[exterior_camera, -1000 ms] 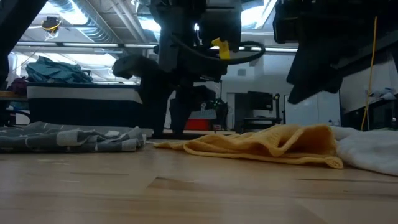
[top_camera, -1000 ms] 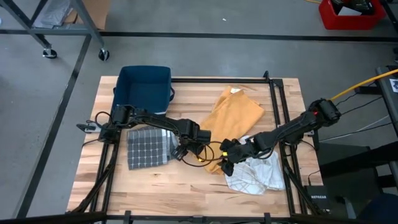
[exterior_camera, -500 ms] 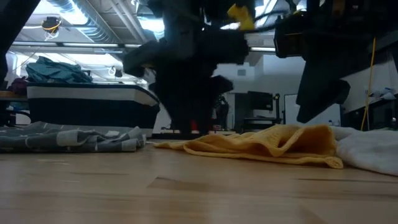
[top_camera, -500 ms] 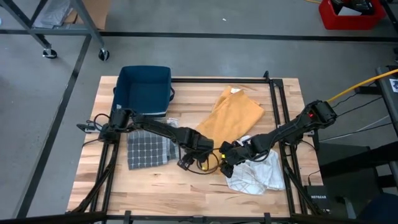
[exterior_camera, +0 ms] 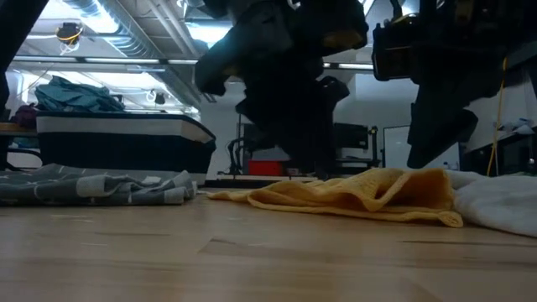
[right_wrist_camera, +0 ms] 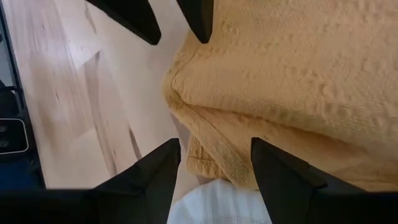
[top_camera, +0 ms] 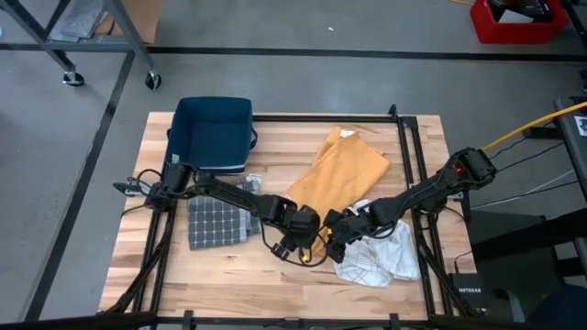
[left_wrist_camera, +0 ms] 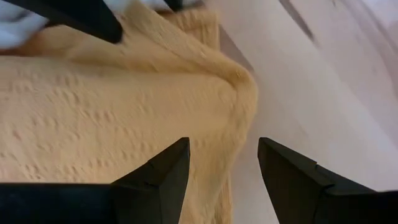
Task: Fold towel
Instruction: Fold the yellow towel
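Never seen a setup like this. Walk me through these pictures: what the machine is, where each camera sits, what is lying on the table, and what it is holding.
It is a robot with two dark arms at a wooden table, each ending in a two-finger gripper.

The overhead picture looks down at a slant. The low one looks level across the tabletop. The other two come from cameras on the wrists, looking past each arm's own jaws.

On the table lie a yellow towel, a folded grey checked cloth, a white cloth and a dark blue bin.

The left gripper and the right gripper meet near the yellow towel's near end. Both have their jaws open just above the towel's edge, and neither holds anything.
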### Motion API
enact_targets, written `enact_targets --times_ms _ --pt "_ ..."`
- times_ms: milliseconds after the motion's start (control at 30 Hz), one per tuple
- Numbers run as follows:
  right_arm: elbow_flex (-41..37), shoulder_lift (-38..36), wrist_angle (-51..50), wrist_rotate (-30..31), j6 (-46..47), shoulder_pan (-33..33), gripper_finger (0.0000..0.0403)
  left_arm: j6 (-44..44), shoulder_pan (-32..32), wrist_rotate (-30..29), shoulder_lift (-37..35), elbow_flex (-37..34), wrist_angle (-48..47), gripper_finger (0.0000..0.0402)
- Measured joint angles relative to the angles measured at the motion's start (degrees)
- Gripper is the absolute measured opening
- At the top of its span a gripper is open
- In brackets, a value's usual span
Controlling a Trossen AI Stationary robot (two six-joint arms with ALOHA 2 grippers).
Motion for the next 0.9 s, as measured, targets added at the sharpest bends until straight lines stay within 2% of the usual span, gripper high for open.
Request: enact_targets --times_ms 200,333,533,700,900 --pt "-0.05 -0.01 1.99 -1.23 0.21 0.00 0.0207 -6.07 0.62 -0.22 -0.10 0.00 2.06 0.0182" --pt "-0.05 -0.01 3.30 0.23 3.73 0.00 0.0207 -5.30 1.01 -0.92 -0.61 0.02 -3.42 0.0182" --pt "-0.07 0.01 3.41 0.13 18.12 0.00 0.0207 -1.94 2.06 -1.77 -0.72 0.02 -12.90 0.0182" --pt "-0.10 0.03 4.48 2.92 36.01 0.00 0.0207 -0.85 4.24 -4.54 -0.72 0.02 -13.91 0.0182" --pt "-0.10 3.63 7.15 1.51 47.69 -0.05 0.0207 -2.04 8.05 -6.75 -0.72 0.02 -14.19 0.0177"
